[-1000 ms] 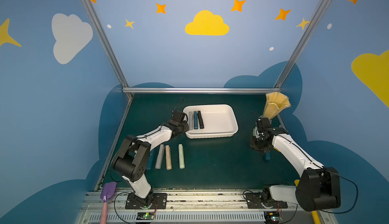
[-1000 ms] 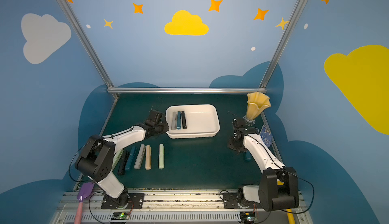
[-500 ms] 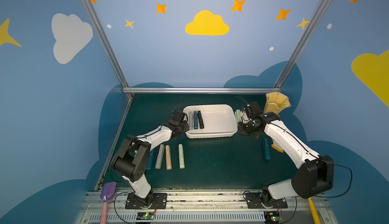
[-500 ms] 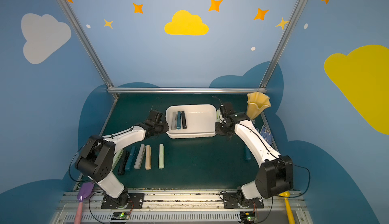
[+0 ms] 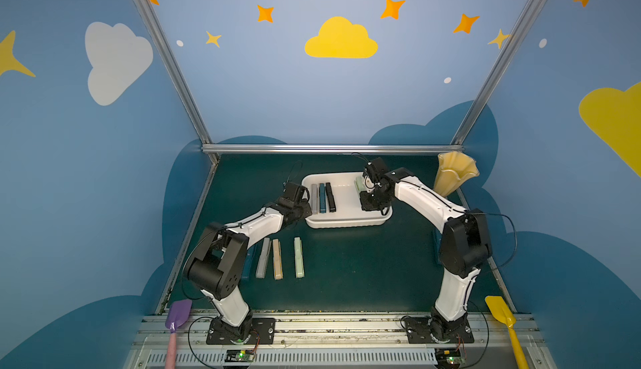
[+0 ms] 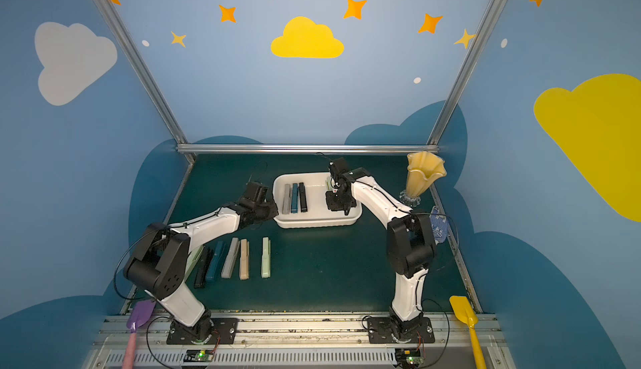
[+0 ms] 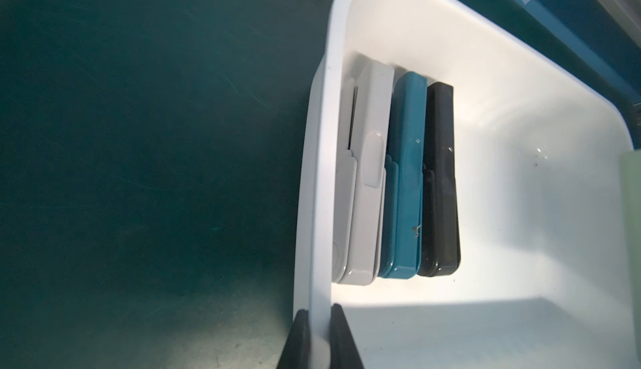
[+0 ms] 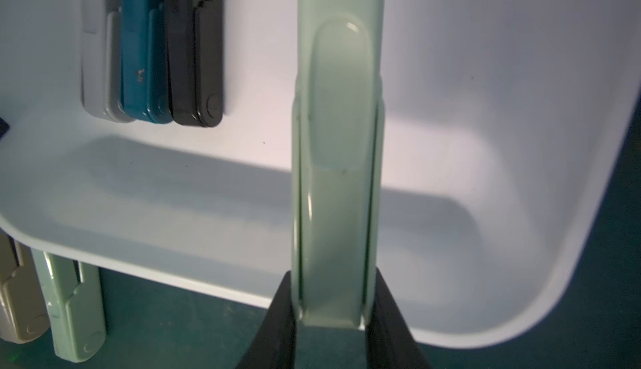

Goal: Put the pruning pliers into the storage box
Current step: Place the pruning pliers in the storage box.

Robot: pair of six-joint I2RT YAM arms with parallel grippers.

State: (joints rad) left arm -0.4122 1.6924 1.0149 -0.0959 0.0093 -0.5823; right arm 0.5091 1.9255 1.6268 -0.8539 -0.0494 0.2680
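Observation:
The white storage box (image 5: 347, 223) (image 6: 314, 224) holds grey (image 7: 364, 194), teal (image 7: 404, 183) and black pruning pliers (image 7: 440, 183) side by side at its left end. My left gripper (image 7: 319, 318) (image 5: 305, 207) is shut on the box's left rim. Over the box's right half my right gripper (image 8: 331, 301) (image 6: 338, 204) is shut on pale green pliers (image 8: 338, 142) (image 5: 359, 185), held above the floor of the box. On the mat lie grey (image 5: 263, 258), beige (image 5: 277, 259) and pale green pliers (image 5: 298, 257), with teal (image 6: 215, 261) and black ones (image 6: 203, 268) partly under the left arm.
A yellow fluted vase (image 5: 454, 176) stands at the back right. A purple shovel (image 5: 177, 315) lies at the front left and a yellow shovel (image 5: 503, 315) at the front right. Another teal tool (image 5: 435, 249) lies behind the right arm, mostly hidden.
The right arm has swung from the mat at the right to over the box, carrying the pale green pliers. The left arm has not moved.

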